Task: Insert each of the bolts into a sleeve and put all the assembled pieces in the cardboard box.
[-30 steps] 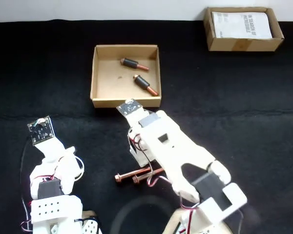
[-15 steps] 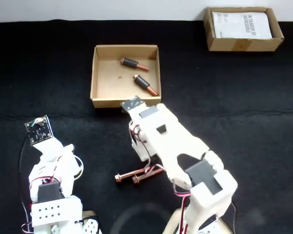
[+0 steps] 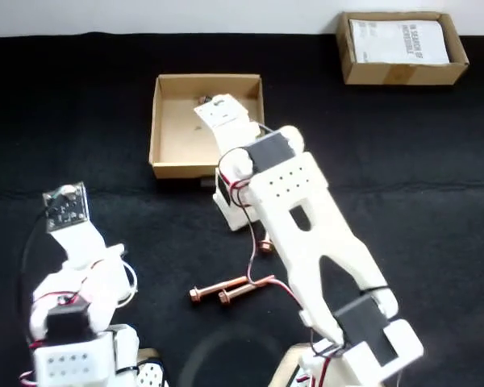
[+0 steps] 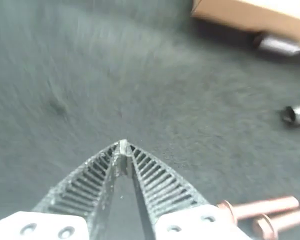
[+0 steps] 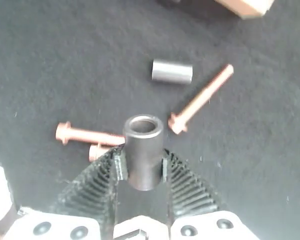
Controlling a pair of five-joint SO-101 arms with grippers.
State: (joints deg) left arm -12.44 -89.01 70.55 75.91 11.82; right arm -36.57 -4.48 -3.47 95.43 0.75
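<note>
Looking down on a black, felt-like bench point(image 3: 419, 226) running edge to edge, with a strip of white wall point(image 3: 145, 14) along the top of the frame. Following the white right arm point(image 3: 306, 218) from the lower right corner up toward the upper middle, and finding its wrist hanging over the right part of the cardboard box point(image 3: 168, 121). Placing that open box in the upper middle, a little left of centre, with bare brown floor showing on its left side. Finding the left arm point(image 3: 77, 274) at the lower left, well apart from the box. Noting a second cardboard box point(image 3: 359, 72) in the upper right corner, holding a white printed sheet point(image 3: 399, 40); print too small to tell.

Seeing the right fingers point(image 5: 187, 187) closing narrowly around a dark sleeve point(image 5: 144, 145) low in the middle of the right wrist view, with its open bore facing the camera. Seeing the left fingers point(image 4: 155, 185) pressing together tip to tip at the bottom middle of the left wrist view, holding nothing.

Picking out, on the bench above the held sleeve in the right wrist view, a loose sleeve point(image 5: 172, 71) lying on its side and a slanting bolt point(image 5: 202, 97) just beside it. Spotting two more bolts point(image 5: 85, 136) side by side at the left, partly behind the fingers.
</note>
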